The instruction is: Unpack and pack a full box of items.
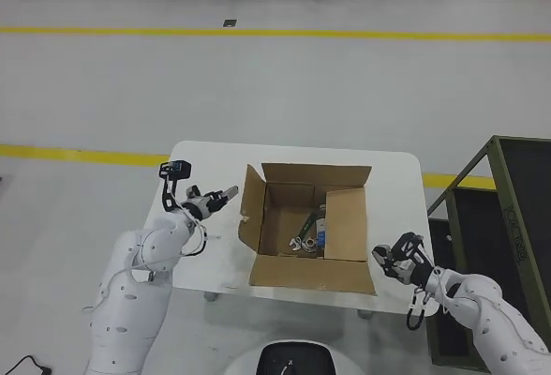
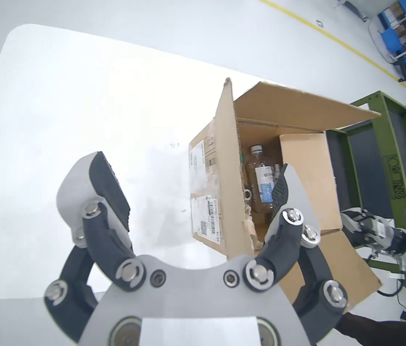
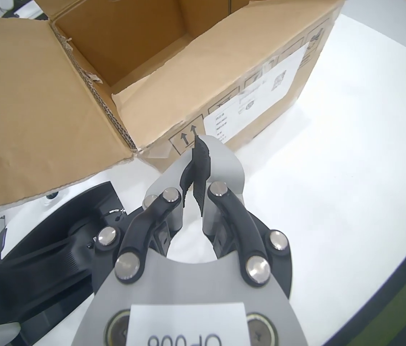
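White table (image 1: 388, 178), holding the box (image 1: 308, 273), stands on yellow-lined floor (image 1: 257, 84).

We count one cardboard box (image 1: 308, 274) on one white table (image 1: 210, 161), one clear bottle (image 2: 260, 181) inside it, its other contents too small to count, two grippers, left gripper (image 1: 221, 199) and right gripper (image 3: 197, 152), and one green rack (image 2: 401, 178) at the far right.

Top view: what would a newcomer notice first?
The open cardboard box in the middle of the white table, with a clear bottle inside. The left gripper hovers open beside one upright flap; the right gripper sits shut by the opposite side.
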Controlling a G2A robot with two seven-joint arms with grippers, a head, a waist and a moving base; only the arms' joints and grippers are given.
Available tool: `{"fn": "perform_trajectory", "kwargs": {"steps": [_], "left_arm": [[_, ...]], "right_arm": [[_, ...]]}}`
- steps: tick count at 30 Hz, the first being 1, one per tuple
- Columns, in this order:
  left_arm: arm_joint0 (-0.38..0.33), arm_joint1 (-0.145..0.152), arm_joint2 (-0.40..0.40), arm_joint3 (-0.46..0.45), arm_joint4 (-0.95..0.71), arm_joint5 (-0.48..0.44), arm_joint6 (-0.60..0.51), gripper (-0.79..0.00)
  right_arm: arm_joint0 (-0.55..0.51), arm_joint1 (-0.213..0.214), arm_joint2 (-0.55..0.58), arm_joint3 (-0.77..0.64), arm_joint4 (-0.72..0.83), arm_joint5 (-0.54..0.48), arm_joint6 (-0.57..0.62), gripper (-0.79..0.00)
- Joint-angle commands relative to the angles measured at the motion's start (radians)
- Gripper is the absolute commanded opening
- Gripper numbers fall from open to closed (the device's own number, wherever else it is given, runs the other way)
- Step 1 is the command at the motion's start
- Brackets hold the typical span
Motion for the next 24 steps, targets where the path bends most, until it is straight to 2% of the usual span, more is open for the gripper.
{"fn": "perform_trajectory", "kwargs": {"steps": [1, 9, 14, 20, 24], "left_arm": [[0.004, 0.002, -0.006, -0.015, -0.044, -0.030, 0.000, 0.000], [0.007, 0.007, 0.010, -0.050, -0.146, -0.122, -0.009, 0.000], [-0.002, 0.009, 0.050, -0.052, -0.189, -0.171, -0.020, 0.000], [-0.022, 0.012, 0.092, -0.025, -0.207, -0.252, -0.018, 0.000], [-0.041, 0.014, 0.116, 0.014, -0.183, -0.266, 0.003, 0.000]], "right_arm": [[0.025, -0.009, -0.030, 0.021, -0.003, -0.004, -0.006, -0.785], [0.099, -0.044, -0.128, 0.076, -0.011, -0.016, -0.035, -0.785], [0.127, -0.058, -0.161, 0.097, -0.019, -0.019, -0.051, -0.785], [0.115, -0.047, -0.120, 0.072, -0.041, -0.024, -0.071, -0.785], [0.071, -0.027, -0.061, 0.004, -0.067, -0.037, -0.061, -0.785]]}}
